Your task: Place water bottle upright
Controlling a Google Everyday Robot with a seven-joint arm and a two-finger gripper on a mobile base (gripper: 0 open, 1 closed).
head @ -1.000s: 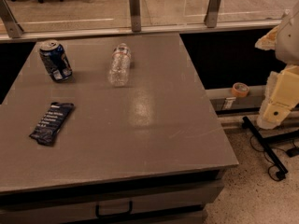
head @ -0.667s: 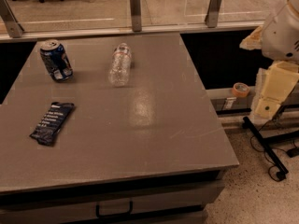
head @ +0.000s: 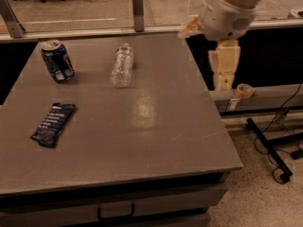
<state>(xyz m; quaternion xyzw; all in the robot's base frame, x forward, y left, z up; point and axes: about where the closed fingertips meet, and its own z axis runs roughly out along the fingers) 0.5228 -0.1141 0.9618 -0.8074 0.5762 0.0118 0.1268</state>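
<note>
The water bottle point(head: 122, 65) is clear and ribbed with a pale label band. It lies on its side on the grey table point(head: 142, 141), at the far middle, with its cap end toward the far edge. My arm point(head: 227, 8) comes in from the upper right. My gripper point(head: 224, 79) hangs down beyond the table's right edge, well to the right of the bottle and apart from it. It holds nothing that I can see.
A blue soda can point(head: 57, 60) stands upright at the far left. A dark snack packet point(head: 53, 124) lies flat at the left. An orange tape roll point(head: 244, 90) sits on a rail to the right. Cables and a stand leg point(head: 270, 148) lie on the floor.
My arm has swung left and up, from the right side of the view toward the table's far right edge. The bottle, the can and the packet have not moved.
</note>
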